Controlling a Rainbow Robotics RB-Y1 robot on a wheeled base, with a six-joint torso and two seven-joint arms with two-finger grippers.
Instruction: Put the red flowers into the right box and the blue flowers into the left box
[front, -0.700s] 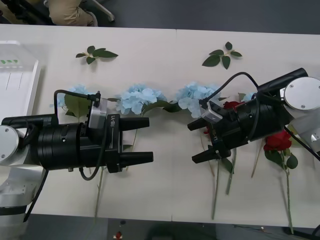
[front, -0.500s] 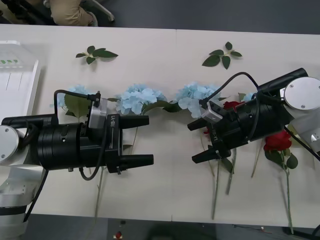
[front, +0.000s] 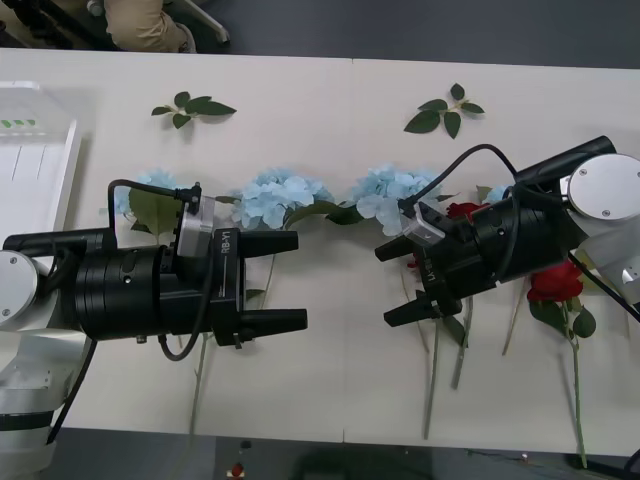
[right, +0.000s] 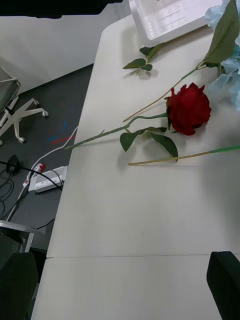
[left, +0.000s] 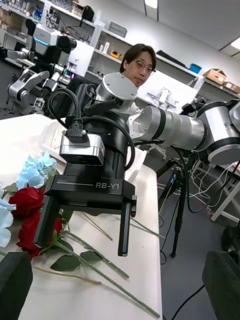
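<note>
- Almost nothing is seen to have moved since the earlier frames: both arms are held in the same places over the desk (front: 330, 370), and the flowers lie as before.
- The left gripper (front: 285, 280) is held above the desk's near left part, its black fingers spread wide apart with nothing between them, pointed toward the robot's right.
- The right gripper (front: 400, 285) is held opposite it, fingers likewise apart and empty, pointed toward the robot's left; an open strip of bare desk is left between the two.
- The blue flowers (front: 272, 198) are laid in a row across the middle of the desk, heads away from the robot and stems running back toward the near edge.
- The red flowers (front: 555, 283) are found on the right side, partly covered by the right arm, and one on the left under the left arm, their long stems reaching down to the near edge.
- In the right wrist view one red rose (right: 188, 108) is seen lying flat near the desk edge.
- The left box (front: 35, 165) is set at the far left edge of the desk.
- Two loose leaf sprigs (front: 192, 108) lie toward the far edge, well apart.
</note>
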